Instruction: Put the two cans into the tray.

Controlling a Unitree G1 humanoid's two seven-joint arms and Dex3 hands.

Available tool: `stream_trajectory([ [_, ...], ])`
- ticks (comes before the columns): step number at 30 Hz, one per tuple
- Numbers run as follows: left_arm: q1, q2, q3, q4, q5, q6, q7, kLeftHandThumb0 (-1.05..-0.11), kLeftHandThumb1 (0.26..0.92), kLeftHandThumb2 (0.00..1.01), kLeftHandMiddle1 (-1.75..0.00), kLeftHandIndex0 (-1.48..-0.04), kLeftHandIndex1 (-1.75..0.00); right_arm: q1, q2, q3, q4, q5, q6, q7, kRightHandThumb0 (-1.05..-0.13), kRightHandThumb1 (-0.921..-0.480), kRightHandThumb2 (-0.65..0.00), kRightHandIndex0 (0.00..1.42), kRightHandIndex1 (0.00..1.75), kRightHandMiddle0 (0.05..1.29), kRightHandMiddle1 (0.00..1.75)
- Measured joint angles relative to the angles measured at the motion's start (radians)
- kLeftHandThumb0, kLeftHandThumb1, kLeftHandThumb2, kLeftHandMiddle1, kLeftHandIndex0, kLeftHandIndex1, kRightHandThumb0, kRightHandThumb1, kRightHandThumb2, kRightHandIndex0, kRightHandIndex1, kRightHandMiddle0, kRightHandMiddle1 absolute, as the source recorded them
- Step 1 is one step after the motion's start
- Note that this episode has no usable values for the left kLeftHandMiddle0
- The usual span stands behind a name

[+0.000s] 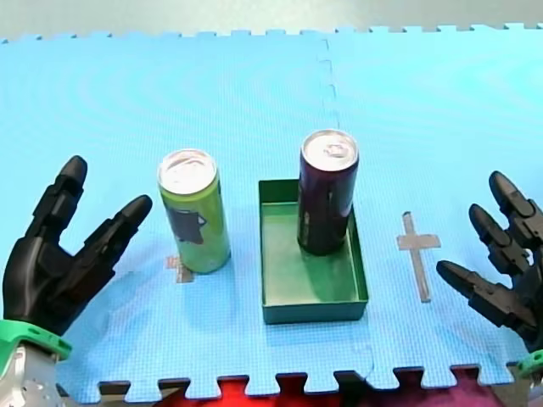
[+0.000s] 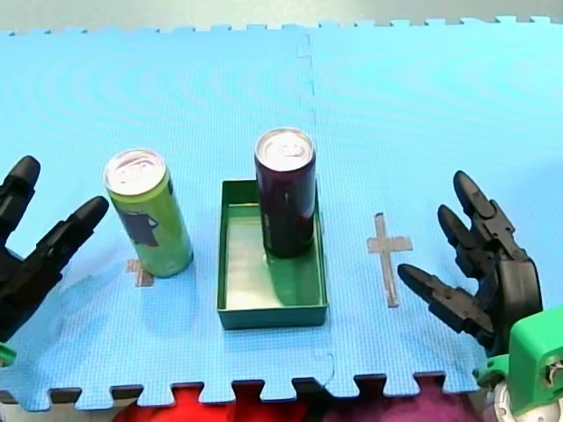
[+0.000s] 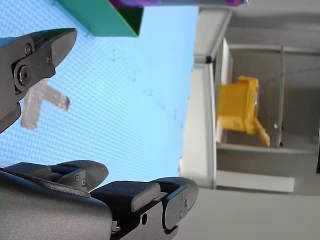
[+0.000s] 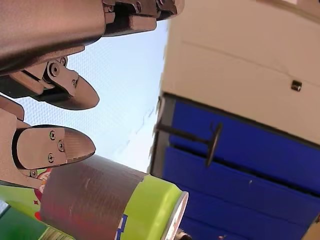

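First head view: my left hand point(image 1: 47, 275) sits at the near left of the surface, its fingers point(image 1: 119, 227) uncurled and holding nothing. The nearest fingertip is near the green can point(image 1: 195, 216) but does not touch it. My right hand point(image 1: 509, 280) is at the near right edge, likewise uncurled and holding nothing.

In the second wrist view the green can point(image 4: 145, 210) shows close beside dark fingers point(image 4: 55, 147), and I cannot tell whether they touch it there.

The green can stands upright on the blue foam mat point(image 1: 170, 85), just left of the green tray point(image 1: 314, 307) and outside it, over a small tape mark point(image 1: 176, 270). The purple can point(image 1: 327, 199) stands upright inside the tray, at its far end. A grey tape cross point(image 1: 417, 254) lies on the mat between the tray and my right hand, apart from both.
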Motion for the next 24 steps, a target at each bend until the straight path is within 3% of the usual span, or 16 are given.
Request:
stream_trajectory([
  [2, 0.003, -0.001, -0.013, 0.0, 0.043, -0.055, 0.053, -0.977, 0.636, 0.02, -0.02, -0.09, 0.0, 0.0, 0.001, 0.0, 0.001, 0.0, 0.0, 0.0, -0.801, -0.71, -0.001, 0.41, 0.0, 0.35, 0.0],
  [5, 0.01, -0.005, -0.042, -0.007, 0.117, -0.13, 0.147, -0.917, 0.593, 0.0, -0.04, -0.09, 0.0, 0.0, 0.001, 0.001, 0.002, -0.002, 0.0, 0.0, -0.803, -0.712, -0.001, 0.41, 0.0, 0.35, 0.0],
  [7, 0.02, -0.011, -0.065, -0.028, 0.156, -0.162, 0.202, -0.646, 0.604, 0.01, -0.03, -0.09, 0.0, 0.0, 0.001, 0.001, 0.005, -0.003, 0.0, -0.003, -0.804, -0.713, -0.001, 0.41, 0.0, 0.35, 0.0],
  [8, 0.023, -0.013, -0.072, -0.037, 0.161, -0.166, 0.212, -0.457, 0.623, 0.01, -0.02, -0.09, 0.0, -0.001, 0.001, 0.001, 0.006, -0.004, 0.0, -0.005, -0.804, -0.713, -0.001, 0.41, 0.0, 0.35, 0.0],
  [11, 0.03, -0.014, -0.08, -0.045, 0.153, -0.166, 0.205, -0.27, 0.655, 0.02, -0.02, -0.09, 0.0, -0.001, 0.0, 0.001, 0.007, -0.005, 0.0, -0.007, -0.803, -0.714, -0.001, 0.41, 0.0, 0.35, 0.0],
  [24, 0.016, 0.006, -0.069, -0.001, 0.097, -0.17, 0.11, -0.151, 0.695, 0.01, 0.0, -0.09, 0.0, -0.004, -0.002, 0.001, 0.015, -0.004, -0.001, -0.008, -0.798, -0.715, 0.0, 0.41, 0.0, 0.34, 0.0],
])
